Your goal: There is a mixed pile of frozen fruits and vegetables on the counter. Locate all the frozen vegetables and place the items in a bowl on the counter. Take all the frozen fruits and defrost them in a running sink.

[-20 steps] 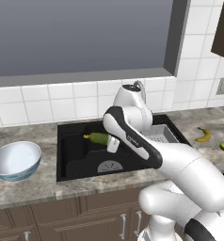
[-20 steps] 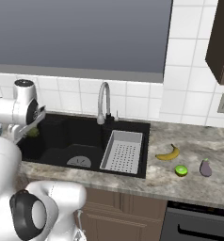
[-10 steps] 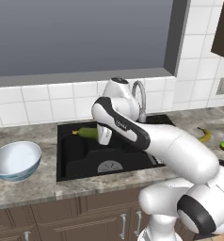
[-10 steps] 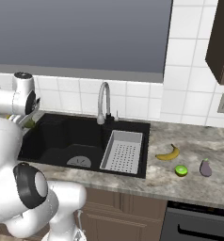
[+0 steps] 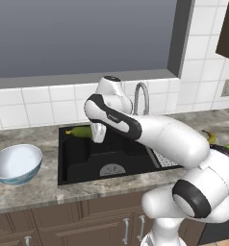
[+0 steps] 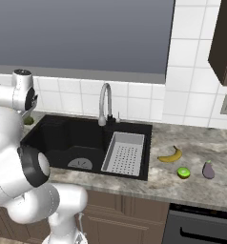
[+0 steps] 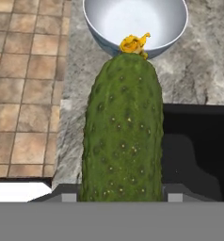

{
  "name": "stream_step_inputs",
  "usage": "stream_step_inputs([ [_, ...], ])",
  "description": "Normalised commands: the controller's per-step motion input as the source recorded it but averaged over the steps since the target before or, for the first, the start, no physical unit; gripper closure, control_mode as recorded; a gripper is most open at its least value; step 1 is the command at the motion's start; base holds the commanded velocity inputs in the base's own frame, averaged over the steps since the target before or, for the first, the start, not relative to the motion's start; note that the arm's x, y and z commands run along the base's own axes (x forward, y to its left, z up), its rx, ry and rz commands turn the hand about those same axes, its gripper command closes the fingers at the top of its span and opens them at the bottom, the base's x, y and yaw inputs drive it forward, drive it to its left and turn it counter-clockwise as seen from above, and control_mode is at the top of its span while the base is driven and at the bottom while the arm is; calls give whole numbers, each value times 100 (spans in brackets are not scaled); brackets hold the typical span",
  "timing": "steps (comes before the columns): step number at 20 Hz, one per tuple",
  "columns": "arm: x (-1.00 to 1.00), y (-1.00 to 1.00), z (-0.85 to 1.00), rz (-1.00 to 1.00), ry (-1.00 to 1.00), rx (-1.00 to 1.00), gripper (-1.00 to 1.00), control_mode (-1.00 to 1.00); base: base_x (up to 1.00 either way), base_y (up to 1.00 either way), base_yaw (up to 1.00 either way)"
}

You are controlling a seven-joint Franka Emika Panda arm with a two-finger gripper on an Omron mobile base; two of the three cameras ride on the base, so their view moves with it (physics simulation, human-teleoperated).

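Dark green cucumber [image 7: 122,132], clamped in the gripper [image 5: 98,137], has swung across the sink [image 5: 82,163] toward the bowl [image 7: 132,21] now directly ahead, release pending

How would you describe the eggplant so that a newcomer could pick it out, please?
Start at the black sink and move right along the counter, past the banana and lime. The eggplant lies farthest right, a dull grey-purple lump beside yellow and bright green fruit.

Cucumber [image 7: 122,132] held over sink [image 5: 82,166]; bowl [image 5: 15,164], banana [image 6: 170,155], lime [image 6: 183,172], eggplant [image 6: 208,169] on counter [image 6: 201,183].
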Motion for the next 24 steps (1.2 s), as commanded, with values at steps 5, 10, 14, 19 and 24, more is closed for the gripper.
stream_step_inputs([
  [5,33,21,0,4,0,0,100,-100,0,0,0],
  [10,32,19,0,1,2,0,100,-100,0,0,0],
  [14,30,17,-2,0,3,0,100,-100,0,0,0],
  [19,20,25,0,0,1,0,100,-100,0,0,0],
  [24,7,34,0,1,0,-1,100,-100,0,0,0],
])
